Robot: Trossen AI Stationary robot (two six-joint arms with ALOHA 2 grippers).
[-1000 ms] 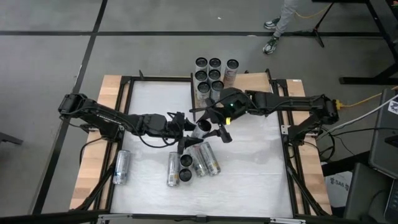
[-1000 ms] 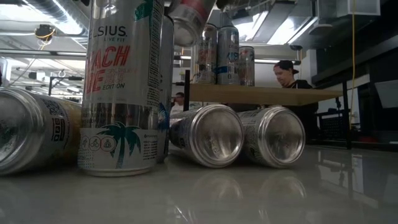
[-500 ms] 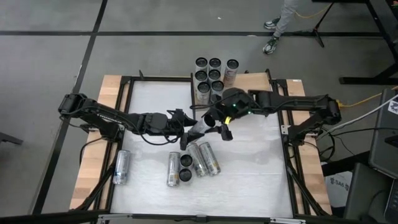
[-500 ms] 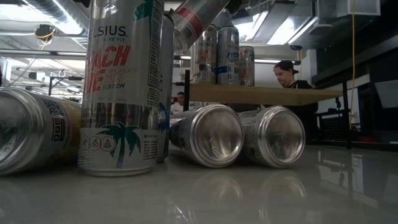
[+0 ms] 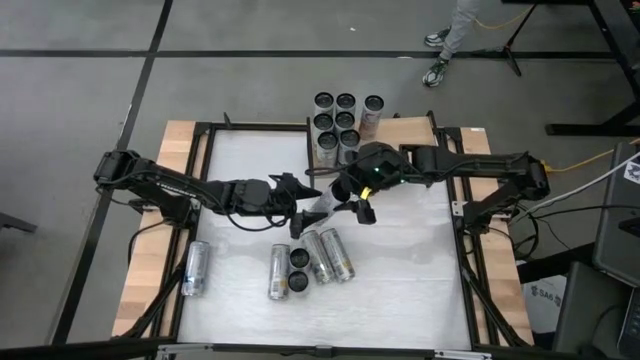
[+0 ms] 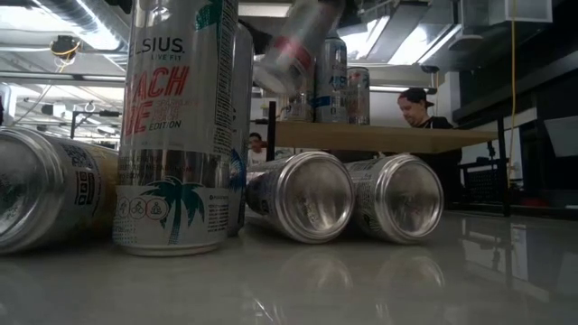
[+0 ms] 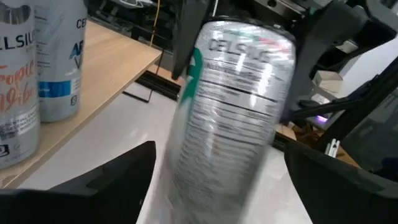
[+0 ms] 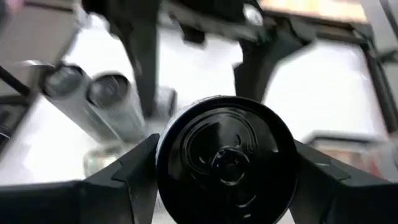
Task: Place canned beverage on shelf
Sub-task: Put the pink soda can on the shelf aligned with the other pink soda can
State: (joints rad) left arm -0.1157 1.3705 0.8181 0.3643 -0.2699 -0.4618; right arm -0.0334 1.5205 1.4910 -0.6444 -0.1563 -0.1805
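A silver beverage can (image 5: 320,207) hangs tilted over the middle of the table, between my two grippers. My right gripper (image 5: 350,203) is shut on it. My left gripper (image 7: 230,180) stands open around the can's lower part (image 7: 230,112), with a gap showing on either side of it. The shelf (image 6: 379,136), a pale wooden board on black posts at the table's far edge, carries several upright cans (image 5: 343,120). In the low view the held can (image 6: 298,45) shows blurred in front of the shelf's cans. My right gripper pinches the can's side wall near its upper end (image 8: 224,155) between its two fingers (image 8: 127,177). That dark round end faces the wrist camera. The fingers slant down from the table's right and lie roughly along the can. The can is tilted and lifted clear, its lower end toward the left gripper.
Three cans (image 5: 320,257) lie on the white table just near of the grippers, with two upright ones (image 5: 298,270) among them. Another can (image 5: 195,268) lies at the near left. A person (image 6: 417,108) sits beyond the shelf.
My left gripper has opened and let go of the can, which stays in my right gripper. My right gripper has turned at the wrist. The can has tipped from nearly upright to a slant, its lower end swinging toward the left gripper.
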